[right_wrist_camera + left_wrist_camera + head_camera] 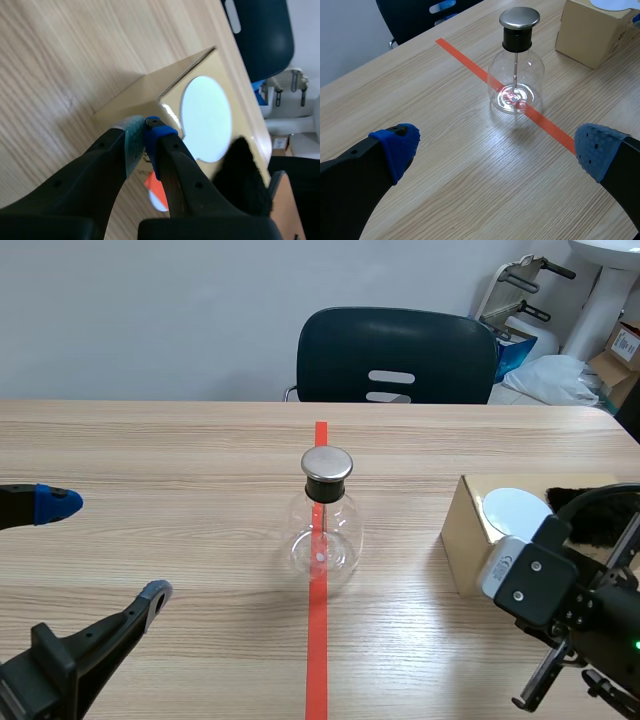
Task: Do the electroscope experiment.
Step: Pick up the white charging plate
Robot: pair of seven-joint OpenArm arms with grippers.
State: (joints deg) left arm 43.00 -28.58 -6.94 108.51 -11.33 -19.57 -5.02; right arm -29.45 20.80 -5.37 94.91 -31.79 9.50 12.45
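The electroscope (322,525), a clear glass flask with a black neck, a metal cap and a thin rod inside, stands on the red tape line at mid-table. In the left wrist view the electroscope (516,75) is ahead of my left gripper (495,150), which is wide open with nothing between its blue pads. That left gripper (105,548) hangs low at the table's near left. My right gripper (146,131) is shut, pads together, right at the top corner of a cardboard box (135,95). A white disc (206,117) and a black fur piece (240,175) lie on the box top.
The cardboard box (468,535) stands at the right of the table, partly behind my right arm (560,590). A dark chair (395,355) is pushed in at the far edge. Clutter stands on the floor behind the table at the far right.
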